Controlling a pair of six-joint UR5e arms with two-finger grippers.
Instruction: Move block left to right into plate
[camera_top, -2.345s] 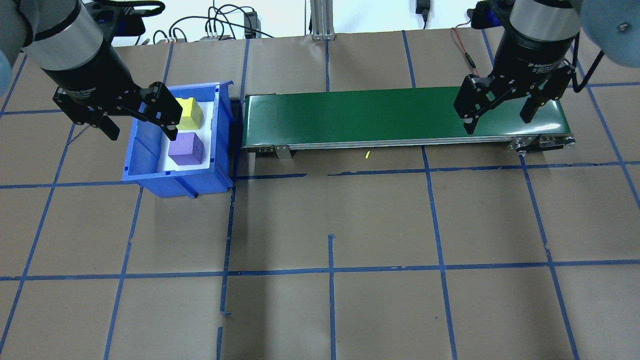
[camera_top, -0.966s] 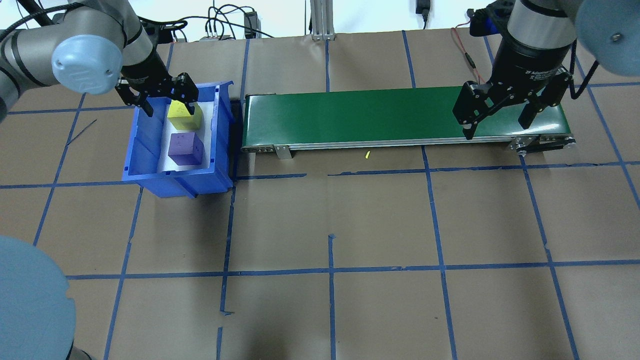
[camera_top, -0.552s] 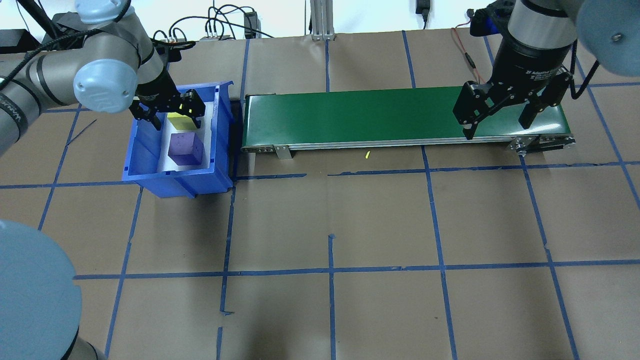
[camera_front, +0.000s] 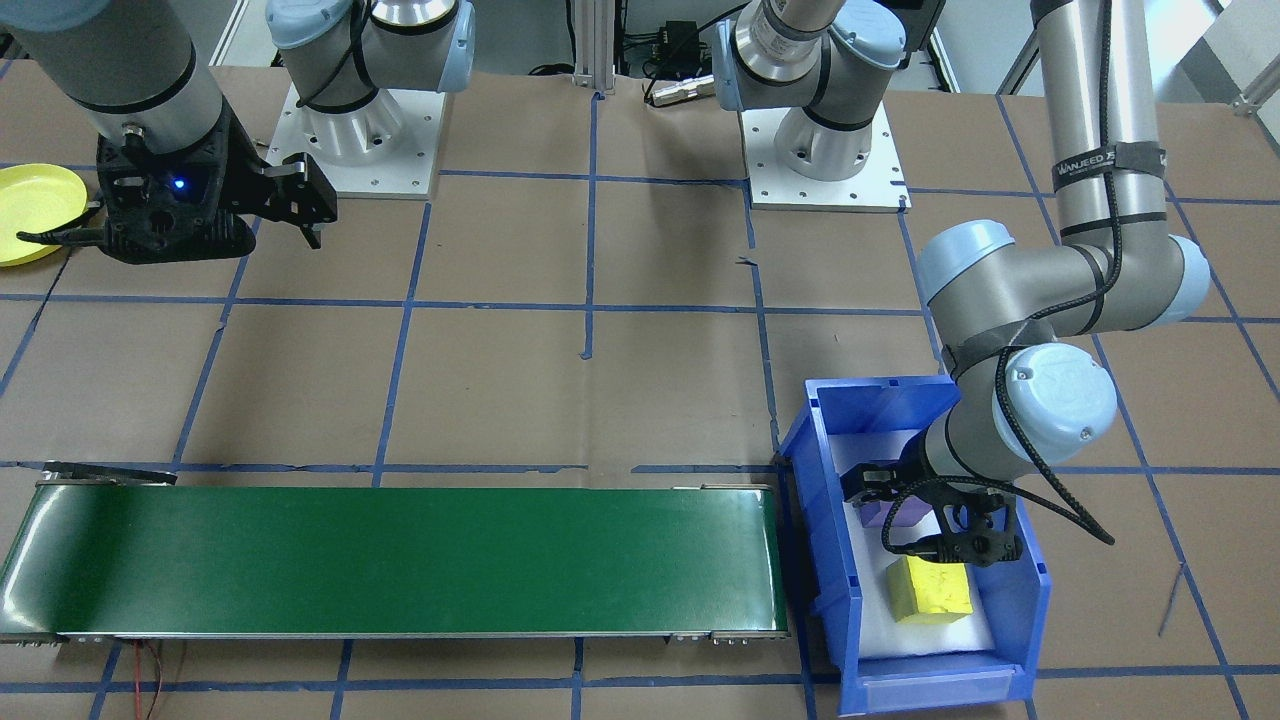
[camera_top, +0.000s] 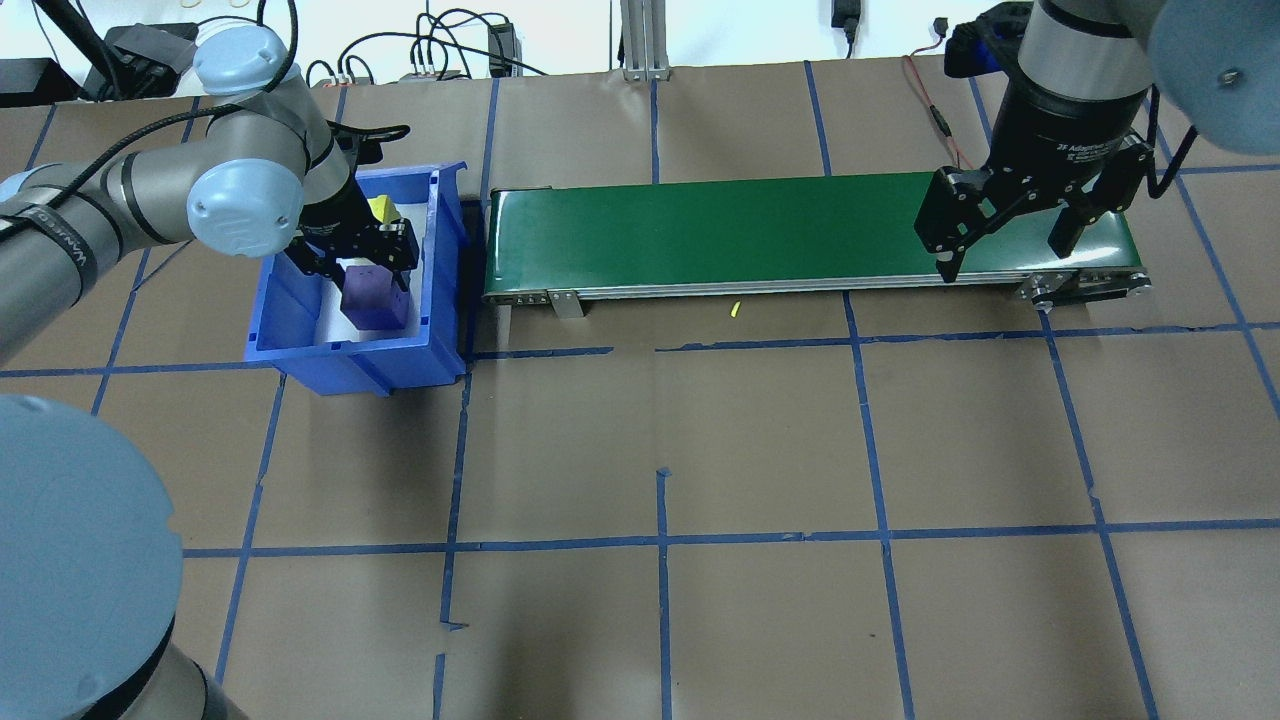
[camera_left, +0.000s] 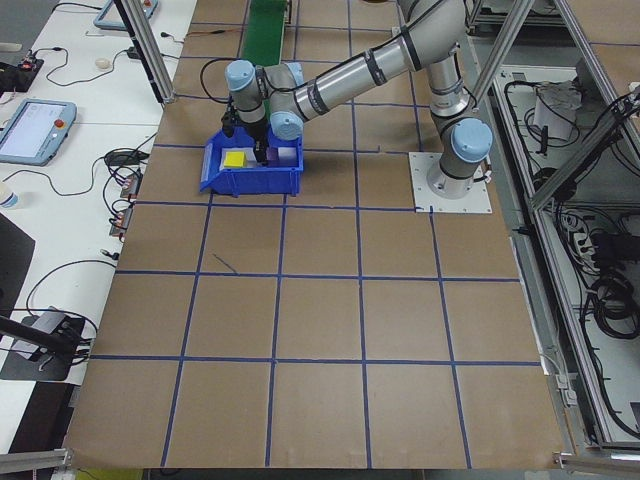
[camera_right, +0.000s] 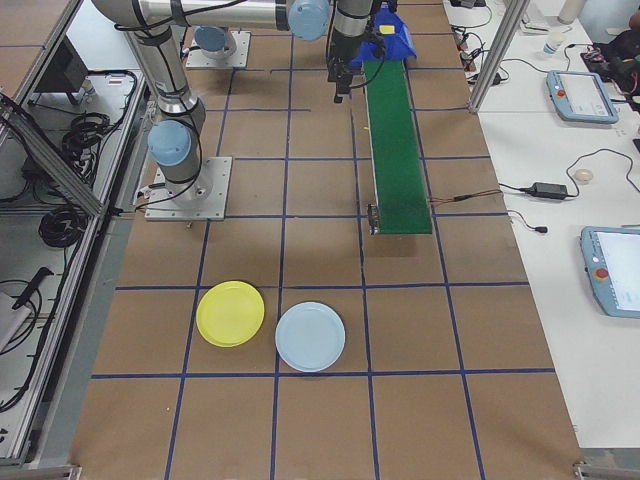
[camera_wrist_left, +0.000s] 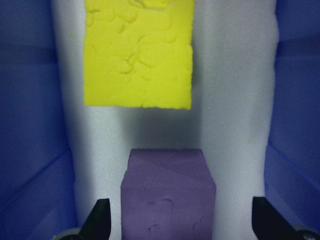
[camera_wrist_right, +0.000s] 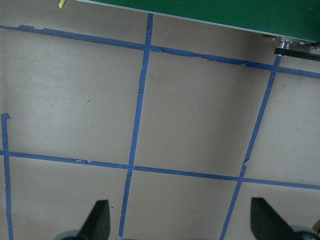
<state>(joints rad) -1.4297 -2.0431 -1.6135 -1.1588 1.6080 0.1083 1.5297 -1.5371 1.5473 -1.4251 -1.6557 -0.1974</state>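
While you look down from the left wrist, read these nearest first:

Left gripper (camera_wrist_left: 180, 225): its jaws are spread wide, one fingertip (camera_wrist_left: 100, 220) on each side of the purple block, neither touching it; you see it low inside the bin.

Purple block (camera_wrist_left: 167, 195): a cube on the white foam, so you get no long axis; its faces run square with the bin walls. It sits at the bin's end nearer the robot.

Yellow block (camera_wrist_left: 139, 52): just beyond the purple one on the same foam strip, apart from it, edges parallel to the bin's long walls, top face dimpled.

Blue bin (camera_top: 440, 300): at the left end of the conveyor, its long axis running away from the robot.

Conveyor (camera_top: 750, 235): green belt, lengthwise across the table from left to right.

Right gripper (camera_top: 1005, 245): spread open, hanging above bare table on the robot's side of the belt, holding nothing.

Yellow plate (camera_right: 230, 313): flat on the table on the robot's right, well apart from the bin, with a light blue plate (camera_right: 310, 337) just beside it.
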